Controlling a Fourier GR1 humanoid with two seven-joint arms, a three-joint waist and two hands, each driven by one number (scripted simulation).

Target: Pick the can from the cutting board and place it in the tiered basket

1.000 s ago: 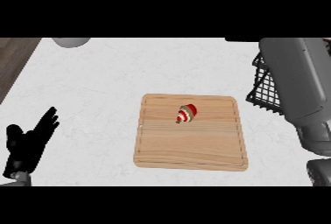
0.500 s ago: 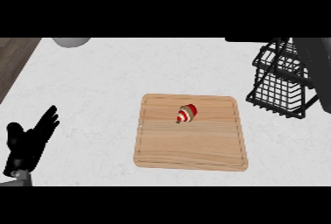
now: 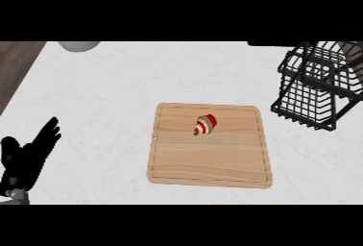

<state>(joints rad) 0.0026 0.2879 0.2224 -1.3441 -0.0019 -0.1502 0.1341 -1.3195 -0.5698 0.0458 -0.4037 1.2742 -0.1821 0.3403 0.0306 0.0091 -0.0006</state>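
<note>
- One hand is showing: the left hand (image 3: 27, 158) is resting at the lower left edge of the head view, fingers straight and spread, holding nothing.
- The right hand is appearing nowhere, so nothing can be said of its fingers.
- The can (image 3: 204, 125), banded red and white, is lying on its side in the upper middle of the cutting board (image 3: 209, 163), apart from every edge.
- Its long axis is running diagonally, from lower left toward upper right, with the red end pointing toward the far right.
- The can is sitting to the right of the left hand and farther from the robot, with bare counter (image 3: 113, 96) and the board's left edge lying between them.
- The tiered basket (image 3: 319, 86), black wire, is standing at the upper right, just off the board's far right corner.
- Since the basket is lying on the right, the right arm looks the likelier one for the pick, though it is out of sight.
- The pick is not yet begun, judging by the untouched can.
- A grasp across the short width, square to that diagonal, looks most suitable.
</note>
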